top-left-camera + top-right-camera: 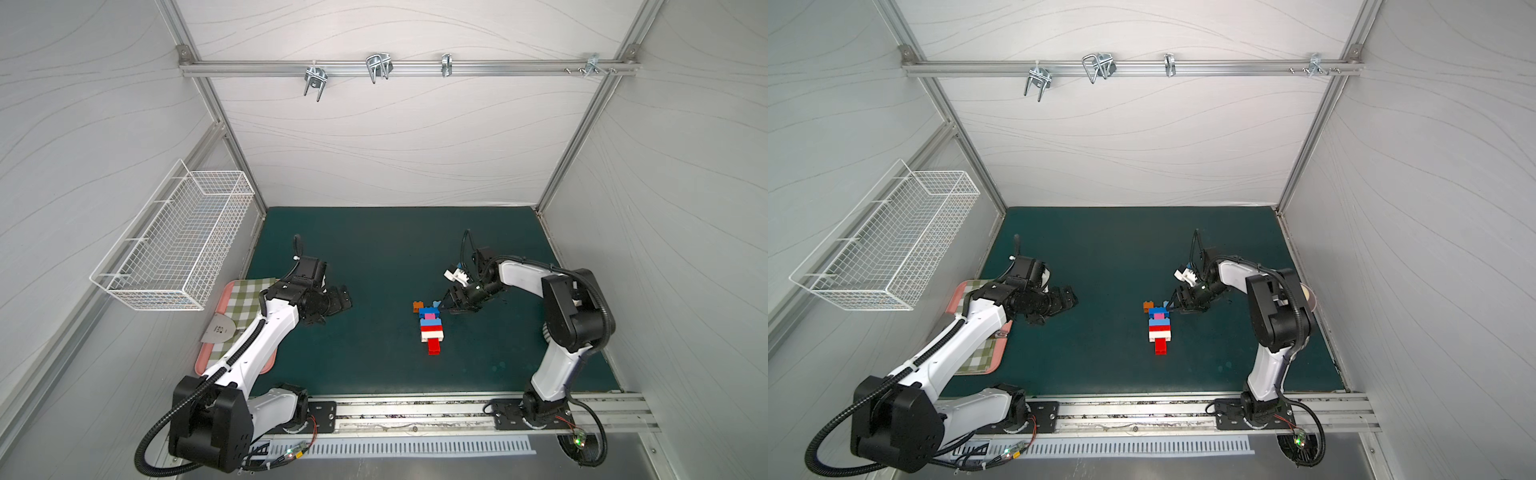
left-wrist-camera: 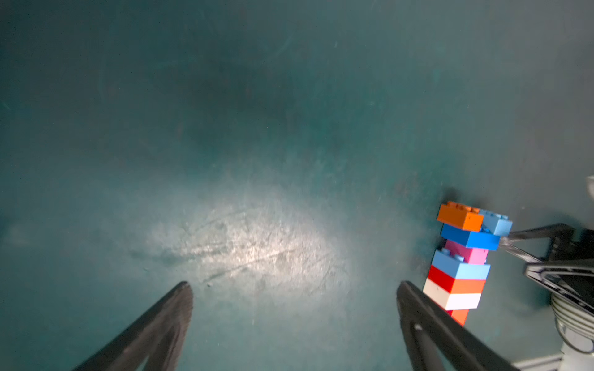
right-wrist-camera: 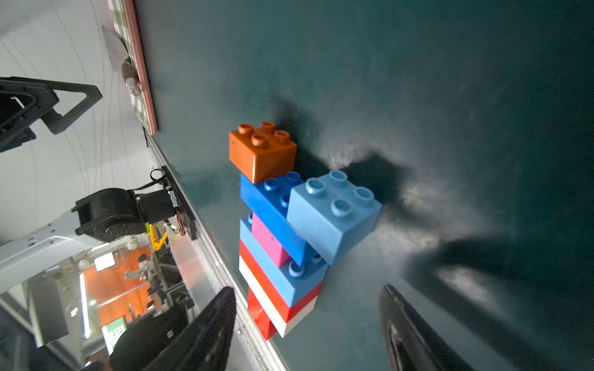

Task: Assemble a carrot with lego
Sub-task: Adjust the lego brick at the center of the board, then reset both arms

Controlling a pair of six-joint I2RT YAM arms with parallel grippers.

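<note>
I judge the build nearly done. The carrot lies flat on the counter, just toward 4 o'clock of its centre, with the narrow red tip pointing to 6 o'clock and the wide end to 12. The right gripper sits at the carrot's 1 o'clock, its jaws apart with nothing between them. The left gripper waits well apart at 9 o'clock, jaws wide and empty. At the wide end, the orange brick takes the 11 o'clock corner and the light-blue brick the 1 o'clock corner. The light-blue brick looks slightly skewed against the blue brick, and I cannot tell from here whether it is fully seated on the studs. To finish well I would back the right gripper straight out toward 2 o'clock, keeping the fingertips off that corner so nothing twists loose. I would press down squarely only if the brick proves proud. The bricks are hard, glossy plastic: boxy, sharp-edged, with round hollow studs. Their smooth sides offer little friction, while the counter's matte green surface is scuffed.
</note>
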